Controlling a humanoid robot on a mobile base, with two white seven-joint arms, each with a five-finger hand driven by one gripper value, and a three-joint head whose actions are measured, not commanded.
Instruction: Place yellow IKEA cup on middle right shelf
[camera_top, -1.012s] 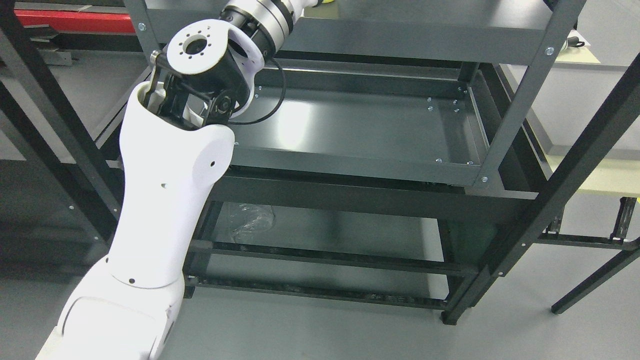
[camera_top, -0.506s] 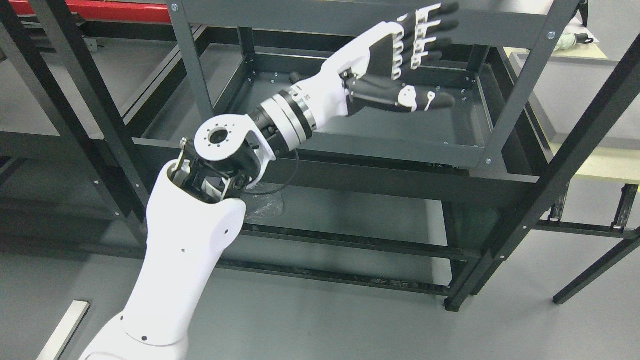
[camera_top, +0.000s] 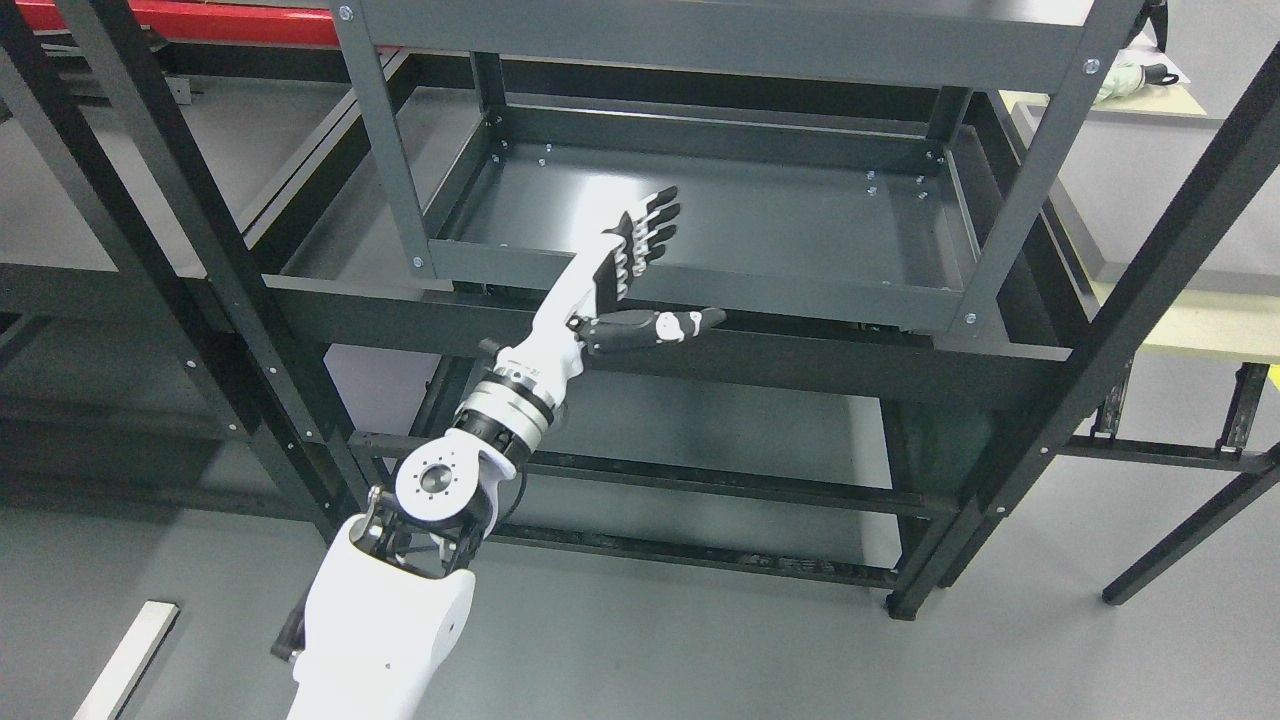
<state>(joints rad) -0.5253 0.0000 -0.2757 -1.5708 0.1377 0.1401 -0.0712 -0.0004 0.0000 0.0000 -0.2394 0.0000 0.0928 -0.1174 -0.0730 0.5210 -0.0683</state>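
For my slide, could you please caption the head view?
Left hand open and empty before the dark metal shelf; no cup visible.

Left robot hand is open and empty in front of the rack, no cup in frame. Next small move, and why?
Probably pull the left robot hand back down from the dark grey metal shelf tray. Its fingers are spread and hold nothing, no yellow cup shows in this view, and the tray beside it lies bare, so reaching further in gains nothing.

I'm looking down at a dark grey metal shelving rack (camera_top: 700, 290) standing on a smooth grey floor (camera_top: 700, 650). Its recessed grey metal tray shelf (camera_top: 780, 230) shows bare sheet metal with small screws along the rim. A thin pale strip (camera_top: 125, 660) lies on the floor at lower left.
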